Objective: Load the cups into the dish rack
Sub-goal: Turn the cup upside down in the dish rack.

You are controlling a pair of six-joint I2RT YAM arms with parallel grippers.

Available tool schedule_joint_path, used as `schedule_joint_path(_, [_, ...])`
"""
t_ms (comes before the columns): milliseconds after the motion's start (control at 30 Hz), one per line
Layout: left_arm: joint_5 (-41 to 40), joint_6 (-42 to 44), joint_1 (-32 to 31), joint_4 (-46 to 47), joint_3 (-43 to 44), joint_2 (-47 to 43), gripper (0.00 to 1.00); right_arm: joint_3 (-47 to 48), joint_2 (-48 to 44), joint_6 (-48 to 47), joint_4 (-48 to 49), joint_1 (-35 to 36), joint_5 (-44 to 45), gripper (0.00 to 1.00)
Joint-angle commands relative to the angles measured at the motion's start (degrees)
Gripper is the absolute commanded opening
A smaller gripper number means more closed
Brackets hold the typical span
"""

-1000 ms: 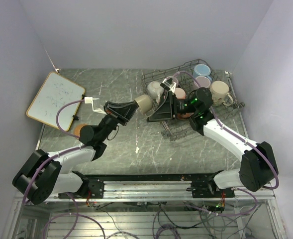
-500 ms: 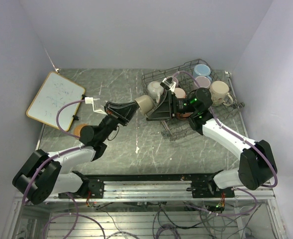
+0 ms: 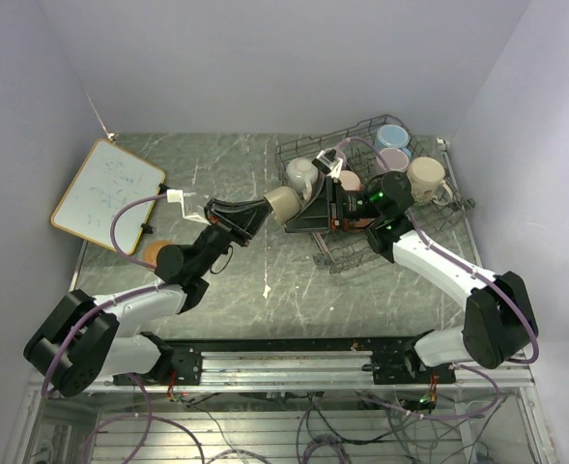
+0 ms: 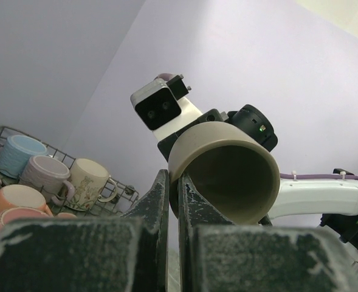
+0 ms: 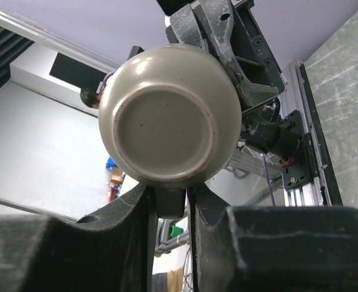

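Note:
A small olive-brown cup [image 3: 282, 203] hangs in the air between the two arms, lying on its side. My left gripper [image 3: 263, 209] is shut on its rim; in the left wrist view the rim wall sits between the jaws of the left gripper [image 4: 172, 180], under the cup's open mouth [image 4: 227, 167]. My right gripper [image 3: 294, 217] faces the cup's base [image 5: 166, 121], and the fingers of the right gripper [image 5: 170, 190] are closing on the handle [image 5: 169, 205]. Behind stands the dish rack [image 3: 356, 259] with a light blue cup [image 3: 392, 136], a mauve cup [image 3: 393, 158], a floral cup [image 3: 425, 177] and others.
A wood-framed whiteboard [image 3: 107, 196] lies at the far left, with a round cork coaster [image 3: 153, 253] near it beside the left arm. A metal rail [image 3: 284, 360] runs along the near table edge. The rack wires [image 4: 121, 198] show low in the left wrist view.
The right gripper's fingers have closed in on the cup's handle. The left gripper has kept hold of the rim, and the cup has shifted slightly toward the right arm.

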Motion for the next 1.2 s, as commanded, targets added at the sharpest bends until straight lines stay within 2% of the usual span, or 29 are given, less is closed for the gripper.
schedule_joint_path(0, [0.85,1.78,-0.31,8.85,0.06,-0.4,0.07,-0.72,-0.52,-1.3,-0.06,-0.17,0.9,0.22])
schedule_joint_path(67, [0.97,1.76,-0.32,9.45,-0.54,-0.49,0.07,-1.03,-0.6,-1.46,-0.21,-0.25,1.13,0.15])
schedule_joint_path(133, [1.05,1.73,-0.32,10.12,-1.07,-0.58,0.07,-1.32,-0.75,-1.53,-0.07,-0.3,1.21,0.02])
schedule_joint_path(167, [1.14,1.76,-0.32,10.33,-1.21,-0.58,0.07,-1.47,-0.78,-1.54,0.15,-0.4,1.27,0.0])
schedule_joint_path(200, [1.24,1.78,-0.27,10.54,-1.32,-0.6,0.09,-1.65,-0.92,-1.55,0.22,-0.47,1.25,0.0])
schedule_joint_path(367, [0.63,1.37,-0.3,8.18,-1.87,-1.61,0.41,-3.33,-1.75,-0.85,2.67,-0.86,1.25,0.0])
schedule_joint_path(500, [-0.02,1.75,-0.32,5.62,-3.25,-3.4,0.56,-4.6,-2.75,-1.7,4.05,-2.62,1.65,0.0])
schedule_joint_path(600, [-0.63,1.89,-0.32,3.64,-4.38,-5.04,0.63,-5.57,-3.18,-1.64,5.44,-3.18,1.9,0.0])
schedule_joint_path(800, [-2.63,2.95,-0.32,-2.49,-8.4,-11.27,0.66,-6.71,-4.86,-4.72,4.87,-5.76,1.63,0.0])
schedule_joint_path(900, [-3.55,2.83,-0.32,-8.8,-9.85,-15.63,0.69,-6.45,-6.55,-10.97,0.65,-7.43,0.45,0.0])
schedule_joint_path(967, [-3.52,2.78,-0.27,-16.63,-9.97,-18.86,0.72,-5.88,-7.83,-17.0,-3.41,-8.66,-0.58,0.0])
schedule_joint_path(1167, [-3.1,3.22,-0.19,-36.79,-8.74,-28.06,0.86,-0.1,-11.89,-46.91,-30.48,-11.05,-1.59,0.0])
